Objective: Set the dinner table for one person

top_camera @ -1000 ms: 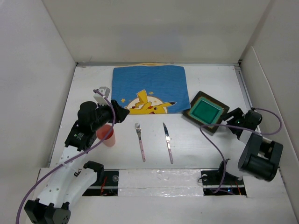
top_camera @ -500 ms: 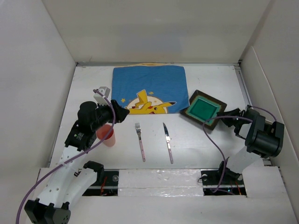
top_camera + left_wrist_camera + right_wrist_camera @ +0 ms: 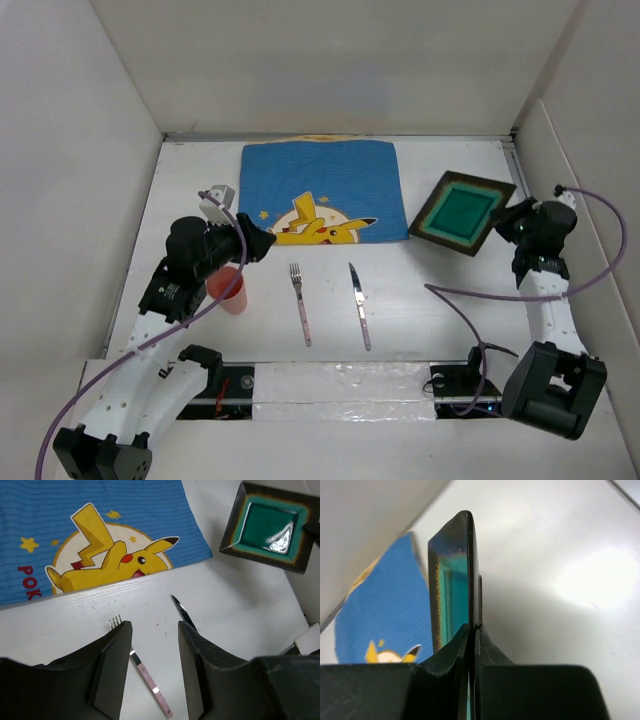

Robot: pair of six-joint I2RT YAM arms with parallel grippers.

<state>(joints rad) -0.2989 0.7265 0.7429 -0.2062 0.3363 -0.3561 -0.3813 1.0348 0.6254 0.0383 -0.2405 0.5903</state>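
Observation:
The white dinner table [image 3: 430, 310] carries a blue cartoon placemat [image 3: 320, 190] at the back. A square green plate with a dark rim [image 3: 465, 212] is off the table to the right of the mat, tilted. My right gripper [image 3: 508, 222] is shut on its right edge. In the right wrist view the plate [image 3: 451, 580] stands edge-on, its rim pinched in that gripper [image 3: 474, 627]. A pink-handled fork [image 3: 300, 300] and a knife [image 3: 359, 305] lie side by side in front of the mat. My left gripper [image 3: 155, 625] hovers open above the fork [image 3: 150, 685], holding nothing.
A red cup [image 3: 230, 290] stands on the table under my left arm, left of the fork. White walls close in the table on the left, back and right. The right wall is close behind the right arm.
My right gripper has shut on the plate's edge and raised it, swinging it back and to the right. The left arm, the fork, the knife and the cup have not moved.

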